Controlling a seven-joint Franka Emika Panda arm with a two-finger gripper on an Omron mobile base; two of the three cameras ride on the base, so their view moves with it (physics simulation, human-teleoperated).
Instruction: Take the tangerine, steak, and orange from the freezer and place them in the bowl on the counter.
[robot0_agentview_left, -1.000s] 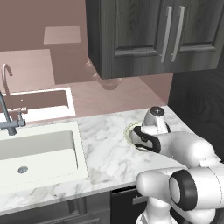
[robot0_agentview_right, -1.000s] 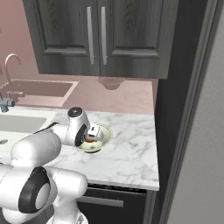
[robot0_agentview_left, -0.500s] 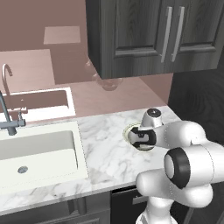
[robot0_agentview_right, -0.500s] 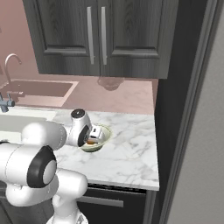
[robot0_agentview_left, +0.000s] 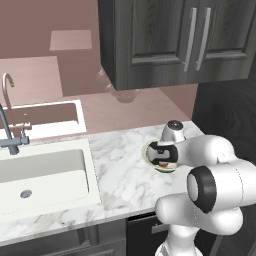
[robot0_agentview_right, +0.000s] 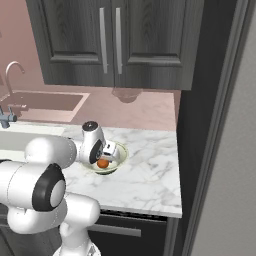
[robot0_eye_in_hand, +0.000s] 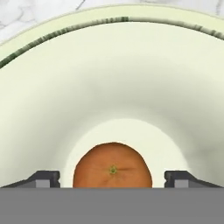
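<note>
The orange fruit (robot0_eye_in_hand: 112, 169) lay in the middle of the bowl (robot0_eye_in_hand: 52, 78) on the counter (robot0_agentview_right: 150, 175), between our wide-spread pincer (robot0_eye_in_hand: 112, 177) tips, released. We judged it light, firm, smooth, rolling easily; gripped across its widest middle.

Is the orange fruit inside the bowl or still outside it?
Inside. The hand view shows the orange fruit resting on the bowl floor, between the open gripper fingertips with gaps either side.

surface: counter (robot0_agentview_right: 150, 175), white grey-veined marble | on it: bowl (robot0_agentview_right: 120, 152) | inset: sink (robot0_agentview_left: 45, 172)
</note>
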